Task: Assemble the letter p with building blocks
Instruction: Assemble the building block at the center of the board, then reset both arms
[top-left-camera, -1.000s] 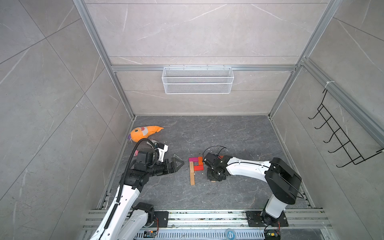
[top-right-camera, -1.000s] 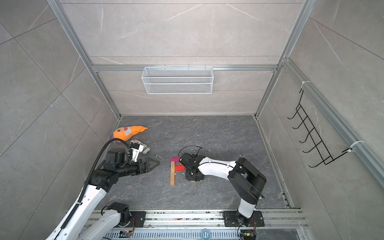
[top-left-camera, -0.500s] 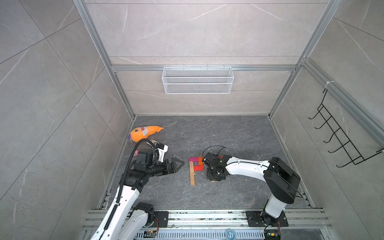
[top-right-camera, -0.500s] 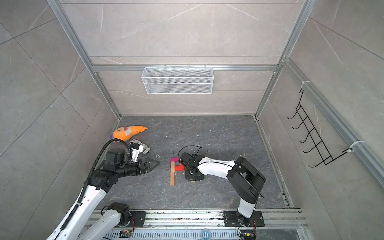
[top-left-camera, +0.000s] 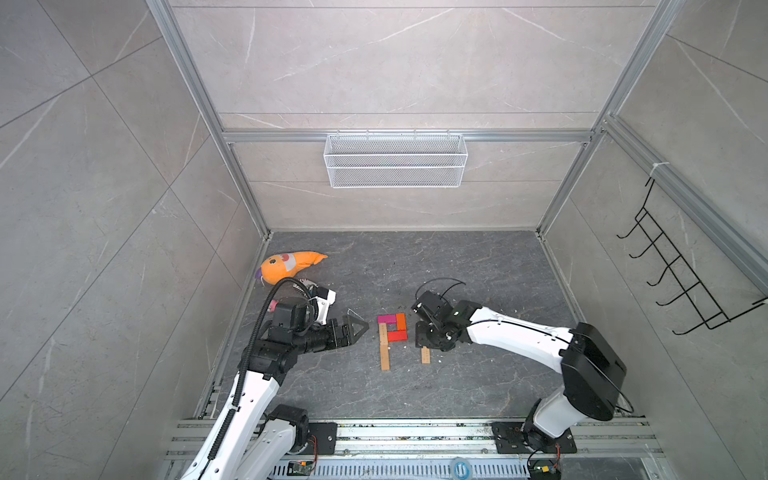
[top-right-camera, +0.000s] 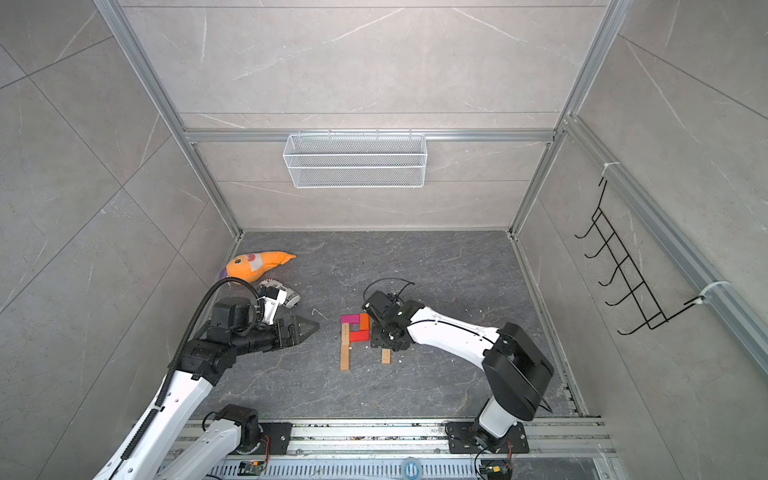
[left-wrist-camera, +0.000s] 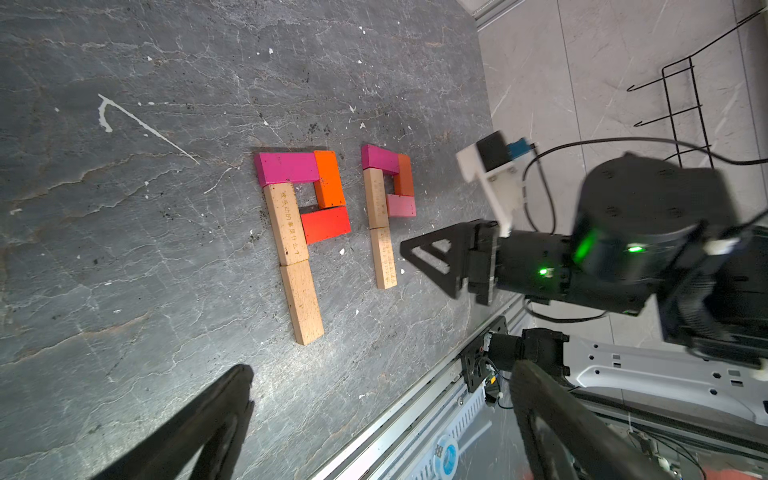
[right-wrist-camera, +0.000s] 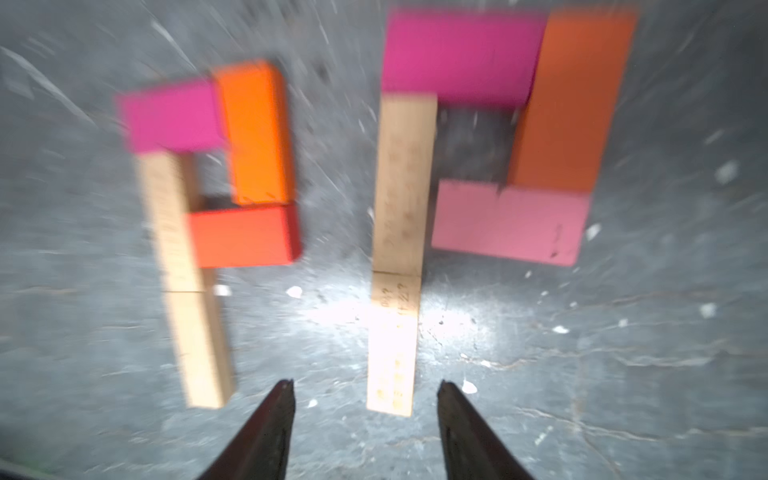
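Right end effector (right-wrist-camera: 365, 388) stands open, empty, fingertips (right-wrist-camera: 284, 399) flanking the near end of a tan brick (right-wrist-camera: 392, 353) in the right-hand letter p (left-wrist-camera: 386, 195) on the bench (top-left-camera: 478, 266); left end effector (top-left-camera: 356, 327) open; bricks judged light, rigid, smooth; grip across long sides.

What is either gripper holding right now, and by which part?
Nothing is held. The right gripper stands open astride the end of a tan stem brick, not touching it; the left gripper is open and empty.
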